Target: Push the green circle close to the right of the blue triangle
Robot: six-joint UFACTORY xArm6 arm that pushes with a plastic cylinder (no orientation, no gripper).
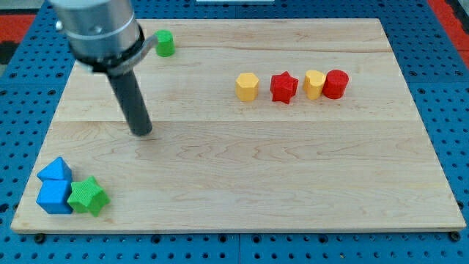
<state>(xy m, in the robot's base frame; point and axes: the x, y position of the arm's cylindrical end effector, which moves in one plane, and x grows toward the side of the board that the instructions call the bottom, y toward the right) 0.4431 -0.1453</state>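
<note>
The green circle point(165, 43) stands near the board's top left, partly behind the arm's grey housing. The blue triangle point(55, 171) sits at the bottom left, touching a blue cube point(54, 196) below it. A green star point(89, 196) touches the cube's right side. My tip point(143, 132) rests on the board left of centre, well below the green circle and well above and to the right of the blue triangle, touching no block.
A row of blocks sits at the upper right: a yellow hexagon point(248, 86), a red star point(283, 87), a yellow heart point(314, 83) and a red circle point(336, 83). The wooden board point(293, 183) lies on a blue pegboard.
</note>
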